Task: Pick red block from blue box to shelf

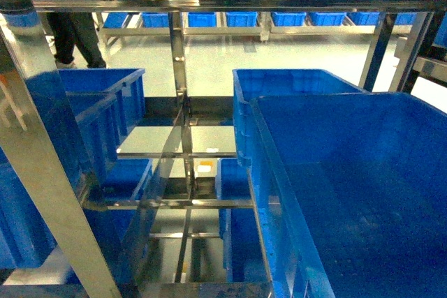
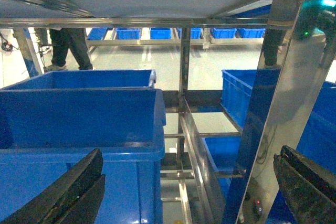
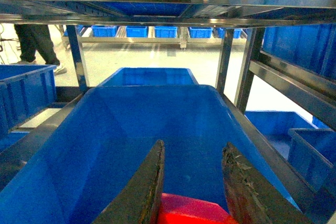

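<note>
In the right wrist view the red block (image 3: 189,211) sits low between the two fingers of my right gripper (image 3: 193,145), which is shut on it. Only the block's glossy top shows. The gripper hangs over the inside of the smooth-walled blue box (image 3: 100,145), which in the head view fills the right side (image 1: 363,193). The steel shelf (image 1: 42,172) frames every view, with a rail overhead (image 3: 157,17) and a post (image 2: 278,114) to the right of my left gripper (image 2: 189,156). The left gripper is open wide and holds nothing. Neither gripper shows in the head view.
Dark blue crates stand on the shelf at the left (image 1: 105,102) and directly before the left gripper (image 2: 79,114). Another crate (image 1: 293,82) sits behind the blue box. A person (image 1: 73,36) stands on the floor at the back left. More crates line a far rack (image 1: 241,19).
</note>
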Controlling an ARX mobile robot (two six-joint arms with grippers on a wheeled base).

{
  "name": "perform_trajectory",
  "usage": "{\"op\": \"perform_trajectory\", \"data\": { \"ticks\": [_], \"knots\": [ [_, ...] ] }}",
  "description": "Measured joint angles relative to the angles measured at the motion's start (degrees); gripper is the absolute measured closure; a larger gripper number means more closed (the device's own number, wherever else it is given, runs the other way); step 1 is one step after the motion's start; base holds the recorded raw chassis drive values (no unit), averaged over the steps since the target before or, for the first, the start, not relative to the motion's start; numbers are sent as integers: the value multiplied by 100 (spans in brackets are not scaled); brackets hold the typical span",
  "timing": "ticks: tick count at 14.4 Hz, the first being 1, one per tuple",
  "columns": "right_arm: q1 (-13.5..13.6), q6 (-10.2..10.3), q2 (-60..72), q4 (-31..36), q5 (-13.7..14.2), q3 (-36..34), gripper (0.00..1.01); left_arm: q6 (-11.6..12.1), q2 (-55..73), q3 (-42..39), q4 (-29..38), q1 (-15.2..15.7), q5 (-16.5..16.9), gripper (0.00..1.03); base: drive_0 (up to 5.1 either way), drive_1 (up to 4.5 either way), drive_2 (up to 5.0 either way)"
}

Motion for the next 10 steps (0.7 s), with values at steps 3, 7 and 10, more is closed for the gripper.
{"op": "perform_trajectory", "data": {
  "ticks": [3, 7, 10],
  "knots": [
    [0, 0, 0, 0, 0, 0, 74, 0, 0, 0, 0, 0, 0, 5, 0, 0, 0],
    [0, 0, 0, 0, 0, 0, 74, 0, 0, 0, 0, 0, 0, 5, 0, 0, 0],
    [46, -293, 319, -743, 42, 227, 74, 0, 0, 0, -2, 0, -2, 5, 0, 0, 0]
  ]
}}
